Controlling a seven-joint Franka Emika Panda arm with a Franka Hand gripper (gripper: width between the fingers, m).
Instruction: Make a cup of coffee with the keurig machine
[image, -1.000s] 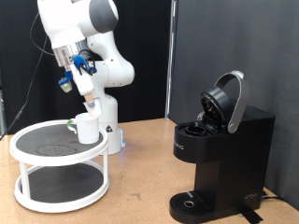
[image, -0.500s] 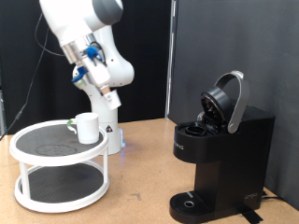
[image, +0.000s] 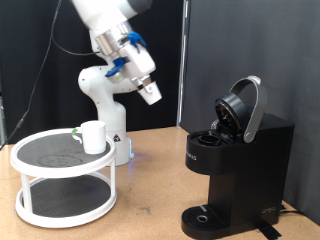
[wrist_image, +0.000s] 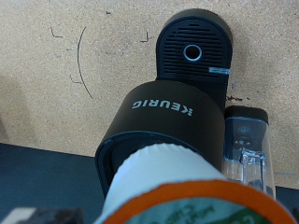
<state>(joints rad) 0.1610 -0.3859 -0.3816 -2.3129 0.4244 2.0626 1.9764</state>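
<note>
Against a dark backdrop, a wooden table (image: 150, 180) carries the matte-black keurig machine (image: 235, 165) at right, lid raised, and the white cup (image: 93, 136) on a tiered stand (image: 62, 178) at left. The gripper (image: 150, 93) is seen in mid-air between them. From the wrist, a white, orange-rimmed pod (wrist_image: 177, 196) is seen clamped in the fingers above the machine.

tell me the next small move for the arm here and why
Probably carry on toward the keurig machine and line up over its brew chamber. The gripper holds a coffee pod in mid-air, the lid already stands open, and the cup sits on the tiered stand.
</note>
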